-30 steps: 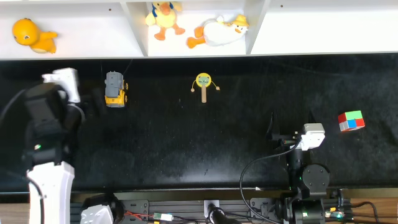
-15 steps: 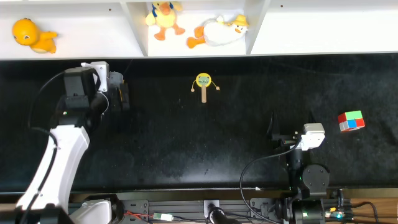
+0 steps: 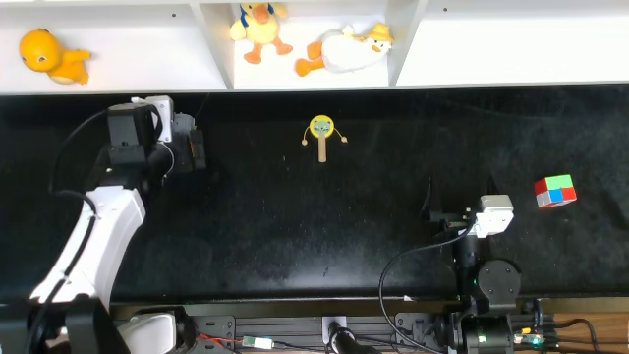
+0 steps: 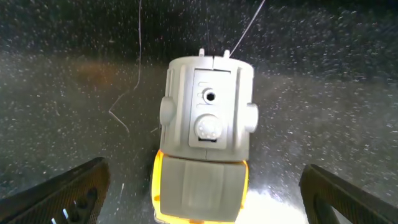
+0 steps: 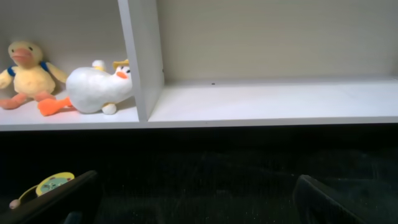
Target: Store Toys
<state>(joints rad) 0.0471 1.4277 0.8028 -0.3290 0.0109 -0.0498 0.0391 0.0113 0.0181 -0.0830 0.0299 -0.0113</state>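
**Grey-and-yellow truck point(image 4: 208, 118): the pickup is in hand**

It stands on the black worktop point(image 4: 323, 74) near the white shelf point(image 3: 305, 81), between the left hand's point(image 3: 194, 147) wide-spread fingers (apparently untouched). Next, I judge: lower, close squarely on its sides, lift shelfward. The right hand point(image 5: 194, 193) is also wide, well apart.

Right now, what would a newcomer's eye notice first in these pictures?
The left hand hangs open over a grey and yellow toy truck on the black table, at the left. Behind it, plush ducks lie in a white shelf, and a coloured cube sits alone at the far right.
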